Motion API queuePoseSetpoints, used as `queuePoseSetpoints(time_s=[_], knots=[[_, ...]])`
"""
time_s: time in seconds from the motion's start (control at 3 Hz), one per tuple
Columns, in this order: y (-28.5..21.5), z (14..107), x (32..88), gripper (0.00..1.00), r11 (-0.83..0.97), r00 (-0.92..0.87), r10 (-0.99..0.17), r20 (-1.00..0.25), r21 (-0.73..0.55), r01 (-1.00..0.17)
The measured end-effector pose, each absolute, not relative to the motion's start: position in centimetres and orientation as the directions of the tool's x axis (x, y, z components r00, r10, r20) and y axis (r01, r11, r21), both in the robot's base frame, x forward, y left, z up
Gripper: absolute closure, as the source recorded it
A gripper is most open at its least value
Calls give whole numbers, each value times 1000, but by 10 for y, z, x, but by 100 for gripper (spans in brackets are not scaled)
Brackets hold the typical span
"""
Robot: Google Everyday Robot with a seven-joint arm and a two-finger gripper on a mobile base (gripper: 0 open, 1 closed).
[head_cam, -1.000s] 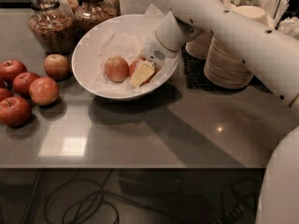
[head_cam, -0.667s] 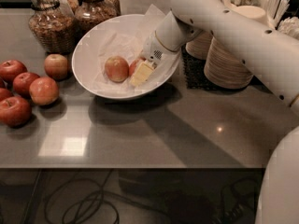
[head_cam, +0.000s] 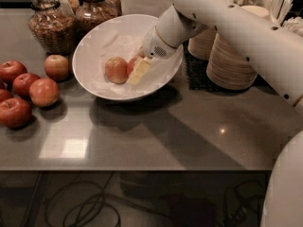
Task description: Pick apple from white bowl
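- Now the gripper is down inside the bowl, in its right half. The arm reaches in over the right rim.
- I cannot tell whether the gripper is spread or pinching, as its far side is hidden.
- The apple, deep red, lies in the bowl against the gripper's left edge. Only a narrow part of it shows.
- The pale apple sits just left of the apple, on the side away from the gripper, and the two seem to touch.
- Crumpled paper lines the bowl below and behind the gripper.
- Well left of the gripper, outside the bowl, loose apples lie on the table. The nearest of them is just beside the bowl's left rim.
- Behind the gripper and to its left stand two jars.
- Right of the gripper, tan stacks sit beside a black mat.
- Towards the camera from the gripper, cables lie under the table.
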State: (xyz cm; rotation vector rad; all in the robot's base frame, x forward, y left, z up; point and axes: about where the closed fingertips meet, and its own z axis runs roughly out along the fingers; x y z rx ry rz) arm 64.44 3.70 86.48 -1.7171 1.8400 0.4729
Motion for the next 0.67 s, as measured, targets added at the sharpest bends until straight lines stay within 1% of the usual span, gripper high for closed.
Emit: queuePoseSetpoints(time_s=[0.33, 0.67], knots=[[53, 889, 638, 100, 66, 50, -760, -648, -154, -986], [59, 902, 633, 100, 45, 81, -739, -668, -169, -985]])
